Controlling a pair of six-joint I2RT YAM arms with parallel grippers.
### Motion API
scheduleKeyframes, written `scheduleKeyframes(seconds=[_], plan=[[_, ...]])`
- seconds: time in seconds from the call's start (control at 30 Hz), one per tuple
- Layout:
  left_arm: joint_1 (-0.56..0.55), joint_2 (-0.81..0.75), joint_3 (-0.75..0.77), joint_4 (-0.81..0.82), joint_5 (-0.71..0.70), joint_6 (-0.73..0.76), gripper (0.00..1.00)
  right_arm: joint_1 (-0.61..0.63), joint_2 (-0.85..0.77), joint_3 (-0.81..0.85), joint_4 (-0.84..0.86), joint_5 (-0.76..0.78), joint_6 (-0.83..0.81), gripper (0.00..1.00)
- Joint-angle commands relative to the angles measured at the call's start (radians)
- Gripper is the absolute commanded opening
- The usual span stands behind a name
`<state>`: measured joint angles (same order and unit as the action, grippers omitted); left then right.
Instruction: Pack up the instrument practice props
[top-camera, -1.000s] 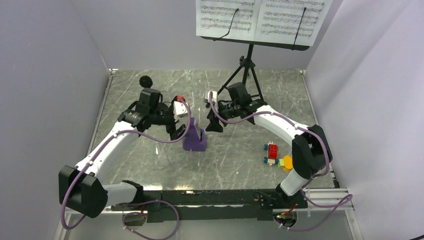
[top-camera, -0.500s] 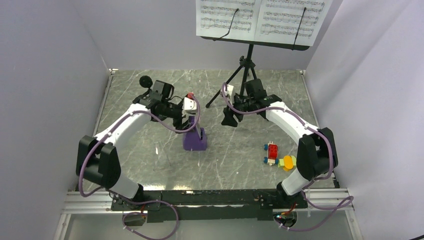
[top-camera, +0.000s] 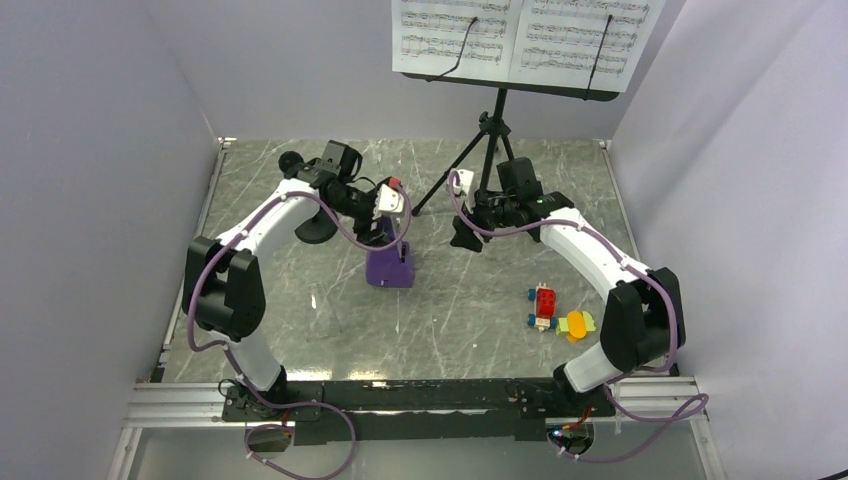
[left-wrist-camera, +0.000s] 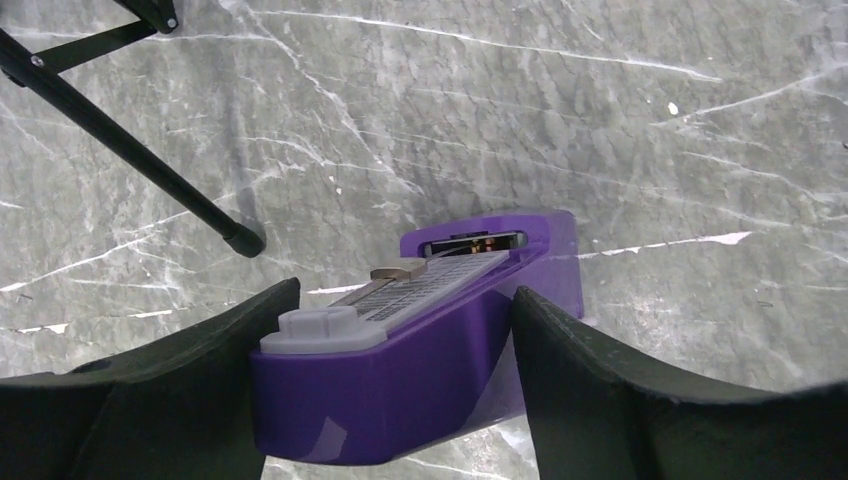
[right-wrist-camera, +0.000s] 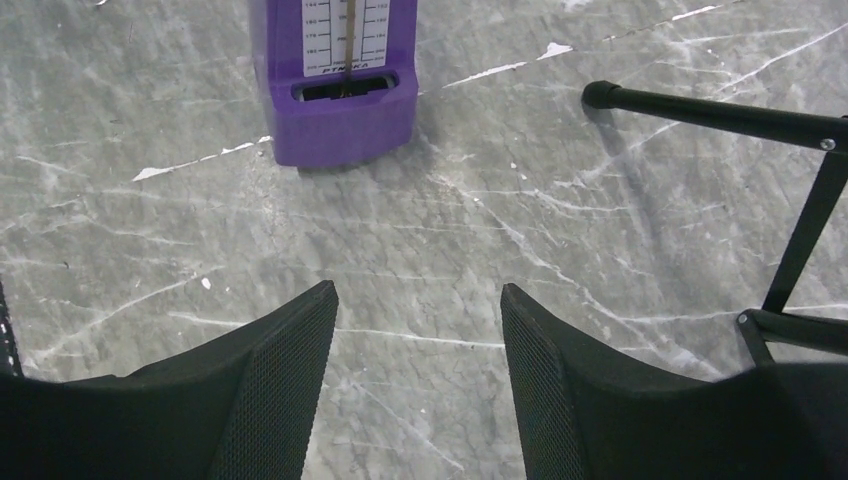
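Note:
The purple wedge-shaped metronome stands on the marble table, left of centre. My left gripper straddles its top, and in the left wrist view both fingers press the metronome's sides. My right gripper hovers open and empty to its right, and its wrist view shows the metronome ahead. The black tripod music stand stands at the back with white sheet-music pages on its desk. The ball-topped microphone stand is at the back left, partly hidden by my left arm.
Small red, yellow and green toy blocks lie at the right front. A tripod leg reaches close to the metronome, and another leg lies right of my right gripper. Purple-grey walls close in three sides.
Both arms have swung toward the back. My left gripper has closed round the metronome's top, and the metronome has shifted slightly away from me. My right gripper has moved right, near the tripod.

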<state>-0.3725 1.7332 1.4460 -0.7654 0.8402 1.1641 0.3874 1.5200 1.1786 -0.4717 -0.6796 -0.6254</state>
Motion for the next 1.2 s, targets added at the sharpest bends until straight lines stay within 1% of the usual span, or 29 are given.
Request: scheduleKeyframes(seconds=[0.0, 0.03, 0.1, 0.27, 0.37, 0.43, 0.57, 0.67, 0.77, 0.8, 1.0, 1.1, 1.17], plan=[[0.006, 0.027, 0.041, -0.115, -0.019, 0.111, 0.78, -0.002, -0.017, -0.001, 0.011, -0.010, -0.006, 0.64], [0.006, 0.019, 0.025, -0.118, -0.021, 0.111, 0.76, -0.002, -0.010, 0.005, 0.011, -0.011, -0.005, 0.64], [0.005, -0.013, -0.025, -0.072, -0.035, 0.093, 0.75, -0.002, 0.007, 0.021, 0.014, -0.011, -0.002, 0.63], [0.001, -0.091, -0.144, 0.172, -0.095, -0.008, 0.71, -0.003, 0.053, 0.066, 0.023, -0.018, 0.012, 0.63], [0.001, -0.109, -0.179, 0.292, -0.131, -0.050, 0.71, -0.003, 0.074, 0.086, 0.028, -0.023, 0.017, 0.63], [0.001, -0.096, -0.173, 0.340, -0.147, -0.058, 0.72, -0.002, 0.081, 0.094, 0.033, -0.017, 0.016, 0.63], [0.001, -0.057, -0.116, 0.348, -0.151, -0.083, 0.75, -0.005, 0.099, 0.109, 0.028, -0.017, 0.012, 0.62], [0.001, -0.057, -0.096, 0.332, -0.141, -0.085, 0.86, -0.005, 0.106, 0.114, 0.030, -0.029, 0.014, 0.62], [0.001, -0.091, -0.099, 0.343, -0.142, -0.123, 0.98, -0.003, 0.109, 0.113, 0.038, -0.031, 0.017, 0.62], [0.001, -0.102, -0.096, 0.345, -0.142, -0.142, 0.99, -0.004, 0.110, 0.113, 0.042, -0.031, 0.020, 0.62], [0.001, -0.202, -0.049, 0.362, -0.126, -0.332, 0.99, -0.006, 0.106, 0.115, 0.043, -0.037, 0.031, 0.62], [0.002, -0.294, -0.039, 0.325, -0.148, -0.413, 0.99, -0.005, 0.084, 0.110, 0.043, -0.028, 0.041, 0.63], [0.004, -0.372, -0.066, 0.273, -0.186, -0.438, 0.99, -0.006, 0.060, 0.099, 0.048, -0.011, 0.051, 0.64]])
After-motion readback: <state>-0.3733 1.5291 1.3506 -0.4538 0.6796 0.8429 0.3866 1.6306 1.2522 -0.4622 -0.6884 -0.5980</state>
